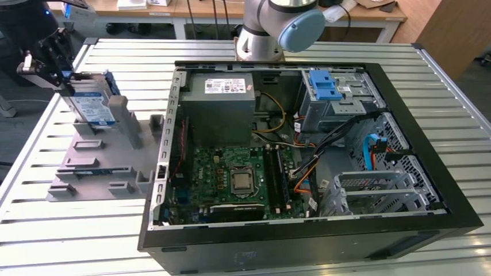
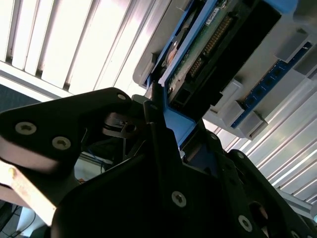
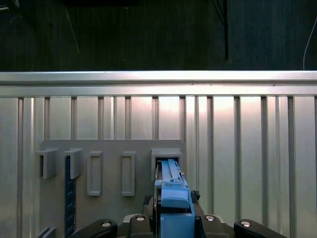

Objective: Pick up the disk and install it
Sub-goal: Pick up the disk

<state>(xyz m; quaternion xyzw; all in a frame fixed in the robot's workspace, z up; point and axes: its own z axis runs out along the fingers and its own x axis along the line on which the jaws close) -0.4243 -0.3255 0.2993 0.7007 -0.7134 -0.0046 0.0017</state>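
Observation:
The disk, a silver drive with a blue-and-white label in a blue carrier bracket, stands upright at the far end of the grey holder fixture, at the exterior view's left. My gripper is shut on the disk's upper end. In the first wrist view the blue bracket sits between my gripper and an open slot of the fixture. In the second wrist view the disk's green circuit board shows just past my black fingers. Whether the disk still touches the fixture I cannot tell.
The open computer case lies at the exterior view's right, with a grey power supply, a motherboard, a drive cage with a light-blue latch and a metal cage. The slatted metal table lies underneath.

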